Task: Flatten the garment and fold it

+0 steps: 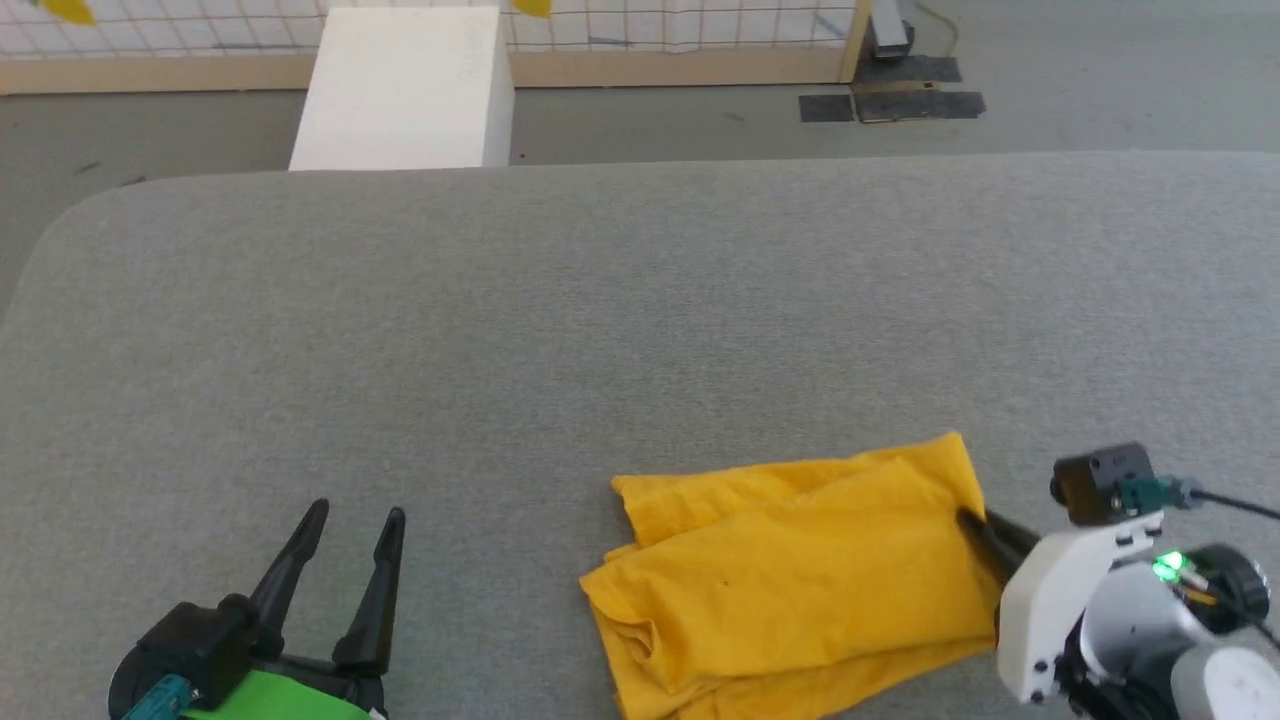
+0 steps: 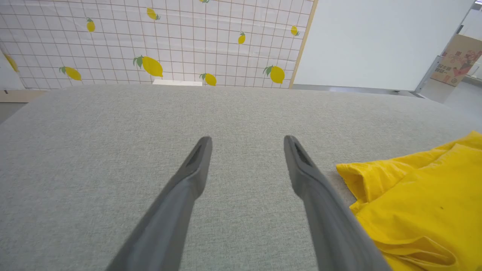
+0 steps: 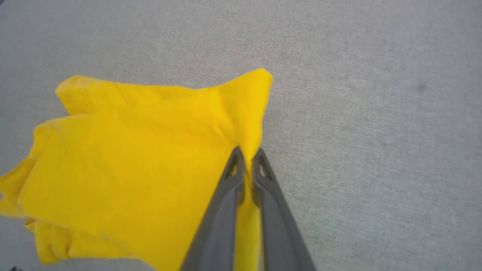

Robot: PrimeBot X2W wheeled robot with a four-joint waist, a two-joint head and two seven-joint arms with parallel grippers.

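Fabric, soft, creased: one yellow garment (image 1: 800, 580), rumpled slab on grey woven table (image 1: 600, 320). My right gripper (image 3: 246, 154) clamps its right edge; left gripper (image 1: 357, 510) gapes.

I see a grey fabric surface (image 1: 640, 300) with a rounded far-left corner. Beyond it a white block (image 1: 405, 90) stands on grey floor (image 1: 1100, 90), with dark mats (image 1: 890, 100) off to its right. Wooden skirting (image 1: 680, 68) runs under a gridded wall sheet (image 2: 150, 45) printed with lemons. Right of that are a white panel (image 2: 376, 41) and a cardboard box (image 2: 457, 60).
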